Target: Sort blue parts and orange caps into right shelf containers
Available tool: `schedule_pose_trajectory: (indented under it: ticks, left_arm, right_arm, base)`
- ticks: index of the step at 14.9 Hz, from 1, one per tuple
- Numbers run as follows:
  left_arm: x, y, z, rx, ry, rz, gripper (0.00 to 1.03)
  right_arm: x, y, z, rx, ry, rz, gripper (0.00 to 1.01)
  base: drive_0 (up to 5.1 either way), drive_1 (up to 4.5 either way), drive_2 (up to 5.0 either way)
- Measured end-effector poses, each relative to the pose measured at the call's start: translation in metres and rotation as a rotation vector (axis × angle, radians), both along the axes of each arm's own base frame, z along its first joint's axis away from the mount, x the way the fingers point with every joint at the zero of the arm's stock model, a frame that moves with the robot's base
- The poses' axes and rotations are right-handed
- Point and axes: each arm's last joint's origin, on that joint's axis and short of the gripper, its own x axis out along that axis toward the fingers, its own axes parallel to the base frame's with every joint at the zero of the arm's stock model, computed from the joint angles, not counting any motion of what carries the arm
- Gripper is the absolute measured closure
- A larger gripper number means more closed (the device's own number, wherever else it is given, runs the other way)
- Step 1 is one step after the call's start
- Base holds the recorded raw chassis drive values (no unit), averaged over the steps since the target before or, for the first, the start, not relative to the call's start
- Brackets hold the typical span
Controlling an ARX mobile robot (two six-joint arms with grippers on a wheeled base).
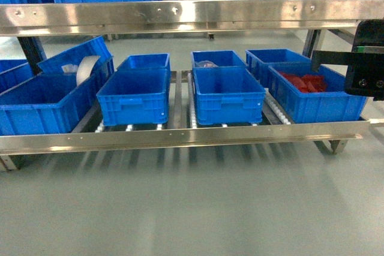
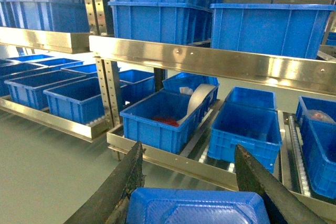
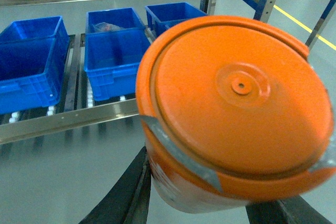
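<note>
Orange cap (image 3: 236, 114) pinched sideways in right pincer (image 3: 210, 203), short of shelf crates (image 1: 315, 97) | rigid, smooth plastic, likely light, grip the sidewall | left pincer (image 2: 191, 182) clamps blue part (image 2: 197, 206)

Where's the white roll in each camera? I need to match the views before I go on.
Head: the white roll stands at the left, among the left-hand crates.
Left wrist: it is near the middle, upright, at the far end of the crate that holds something red.
Right wrist: not in it; the orange cap fills most of the frame.
Shared landmark: the front crate just right of the roll, seen at the left in the right wrist view.
</note>
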Motion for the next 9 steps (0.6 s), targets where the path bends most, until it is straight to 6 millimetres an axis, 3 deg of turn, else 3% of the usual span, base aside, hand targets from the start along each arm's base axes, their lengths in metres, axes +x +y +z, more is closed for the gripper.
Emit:
schedule_pose_trajectory:
  ticks: [3, 9]
  left_arm:
    - [0.0, 0.0, -0.0001, 0.0, 0.001, -0.002, 0.62]
    - [0.0007, -0.0003, -0.0014, 0.002, 0.007, -0.003, 0.62]
  right_arm:
    - [0.0, -0.0001, -0.0001, -0.001, 0.001, -0.001, 0.6]
    - [0.0004, 0.0001, -0.0011, -0.001, 0.004, 0.0, 0.6]
  base:
    - [0.1, 4.04, -3.8]
    - [0.0, 0.0, 0.0]
